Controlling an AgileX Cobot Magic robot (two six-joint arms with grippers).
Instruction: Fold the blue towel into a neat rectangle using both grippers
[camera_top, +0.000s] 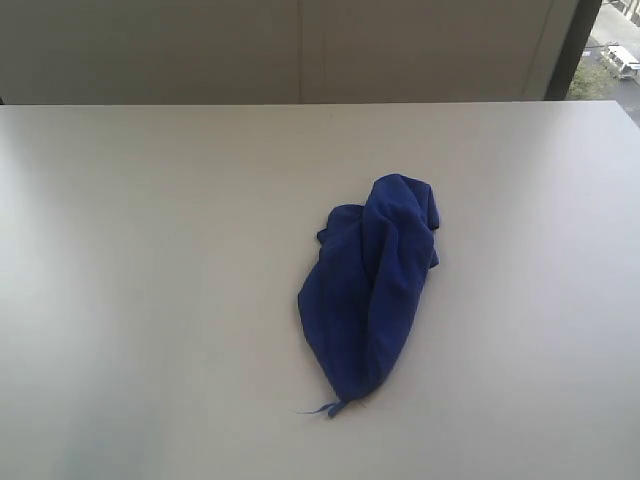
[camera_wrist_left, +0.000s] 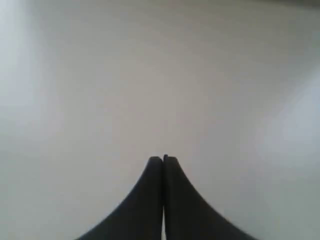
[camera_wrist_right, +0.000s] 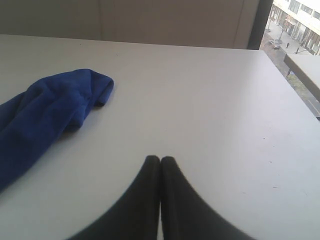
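The blue towel (camera_top: 370, 285) lies crumpled in a long bunched heap near the middle of the white table (camera_top: 150, 260), with a thin thread tail at its near corner. Neither arm shows in the exterior view. In the left wrist view my left gripper (camera_wrist_left: 163, 160) is shut with nothing in it, over bare table. My right gripper (camera_wrist_right: 160, 160) is also shut and empty. In the right wrist view it stands apart from the towel (camera_wrist_right: 45, 115), which lies some way off to one side of it.
The table's far edge meets a grey wall (camera_top: 300, 50). A window (camera_top: 610, 50) at the far right corner looks onto a street. The table's right edge (camera_wrist_right: 292, 85) runs along that window.
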